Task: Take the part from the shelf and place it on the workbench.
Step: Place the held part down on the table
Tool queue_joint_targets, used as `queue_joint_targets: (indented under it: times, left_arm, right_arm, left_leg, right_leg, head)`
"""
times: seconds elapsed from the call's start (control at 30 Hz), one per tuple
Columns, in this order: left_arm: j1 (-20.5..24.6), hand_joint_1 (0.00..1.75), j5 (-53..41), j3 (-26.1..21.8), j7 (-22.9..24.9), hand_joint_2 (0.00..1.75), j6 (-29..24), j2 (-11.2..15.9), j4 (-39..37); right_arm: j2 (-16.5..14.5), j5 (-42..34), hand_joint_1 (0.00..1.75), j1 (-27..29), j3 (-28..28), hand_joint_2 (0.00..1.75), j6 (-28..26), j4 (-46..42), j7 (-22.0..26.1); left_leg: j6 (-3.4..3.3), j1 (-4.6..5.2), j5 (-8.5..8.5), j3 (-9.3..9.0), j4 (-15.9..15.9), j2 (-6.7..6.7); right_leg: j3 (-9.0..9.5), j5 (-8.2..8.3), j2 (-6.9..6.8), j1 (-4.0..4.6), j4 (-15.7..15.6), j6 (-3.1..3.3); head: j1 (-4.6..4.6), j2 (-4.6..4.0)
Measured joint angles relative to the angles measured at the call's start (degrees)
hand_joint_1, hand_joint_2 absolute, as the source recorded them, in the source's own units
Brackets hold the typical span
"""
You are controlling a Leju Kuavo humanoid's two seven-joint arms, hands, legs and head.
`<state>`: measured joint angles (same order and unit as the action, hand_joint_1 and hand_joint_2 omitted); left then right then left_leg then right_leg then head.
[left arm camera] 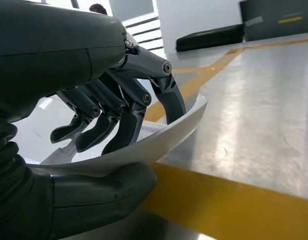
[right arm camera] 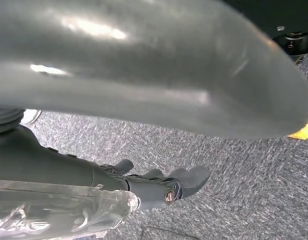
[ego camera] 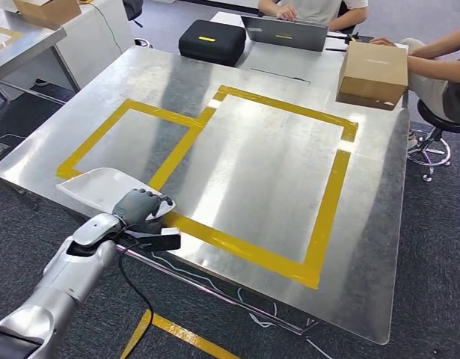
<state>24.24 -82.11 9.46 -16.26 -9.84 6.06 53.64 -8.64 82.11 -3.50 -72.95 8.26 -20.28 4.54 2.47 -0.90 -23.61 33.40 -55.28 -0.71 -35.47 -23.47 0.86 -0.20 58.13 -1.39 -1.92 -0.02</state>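
Observation:
The part (ego camera: 97, 187) is a thin, white, curved panel at the near left corner of the metal workbench (ego camera: 261, 164). My left hand (ego camera: 140, 206) grips its right end. In the left wrist view the dark fingers (left arm camera: 118, 110) lie on top of the part (left arm camera: 171, 132) and the thumb (left arm camera: 103, 195) presses from below. The part sits low over the bench, by the yellow tape; I cannot tell whether it touches. My right hand (right arm camera: 171, 182) hangs over grey carpet with its fingers stretched out and nothing in them.
Yellow tape (ego camera: 329, 202) marks two rectangles on the bench. A cardboard box (ego camera: 374, 73) stands at the far right corner. Beyond the far edge are a black case (ego camera: 212, 41), a laptop (ego camera: 286, 31) and seated people. A stool (ego camera: 433, 142) stands at the right.

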Motion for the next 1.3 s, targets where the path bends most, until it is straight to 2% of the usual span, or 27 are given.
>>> queue_joint_targets:
  times: [0.03, 0.17, 0.4, 1.07, 1.3]
  left_arm:
    - [0.03, 1.75, -0.28, 1.12, -0.16, 1.75, -0.13, 0.23, 0.0]
    - [0.14, 0.0, 0.05, 4.64, -0.22, 1.75, -0.84, 0.92, 0.0]
    - [0.26, 0.0, 3.73, 7.9, 0.64, 1.75, -1.32, 1.54, 0.01]
    - [0.01, 0.0, 6.25, 8.0, 0.88, 1.75, -1.23, 2.04, 1.27]
    - [-2.18, 0.0, 8.84, 6.3, 0.42, 1.75, -4.99, 1.65, 3.72]
  right_arm:
    - [0.02, 0.16, 0.0, 0.01, 0.01, 0.0, 0.01, 0.01, 0.17]
    - [0.08, 0.49, 0.0, 0.01, 0.02, 0.0, 0.02, 0.11, 0.58]
    - [0.2, 0.74, 0.0, 0.14, 0.01, 0.0, -0.02, 0.43, 0.66]
    - [0.2, 0.85, 0.0, 0.55, 0.01, 0.0, 0.12, 0.45, 0.66]
    - [0.1, 0.86, 0.0, 0.65, -0.01, 0.0, 0.66, 0.44, 0.7]
  left_leg:
    - [0.0, 0.0, 0.0, 0.0, 0.0, 0.0]
    - [-0.02, 0.0, 0.01, 0.0, 0.0, 0.0]
    - [-0.04, 0.0, 0.03, -0.01, 0.0, -0.01]
    - [-0.04, 0.0, 0.03, -0.02, 0.0, -0.01]
    - [-0.03, 0.0, 0.04, 0.01, 0.0, 0.0]
  right_leg:
    - [0.01, 0.0, -0.01, 0.0, 0.0, 0.0]
    - [0.01, 0.0, -0.03, 0.0, 0.0, 0.0]
    - [0.03, 0.02, -0.02, 0.0, 0.0, 0.01]
    - [0.06, 0.02, -0.02, 0.0, 0.0, 0.01]
    - [-0.03, 0.02, 0.0, 0.01, 0.0, 0.01]
  head:
    - [-0.01, 0.0]
    - [0.01, 0.0]
    - [0.0, 0.0]
    - [0.0, 0.0]
    - [-0.01, 0.0]
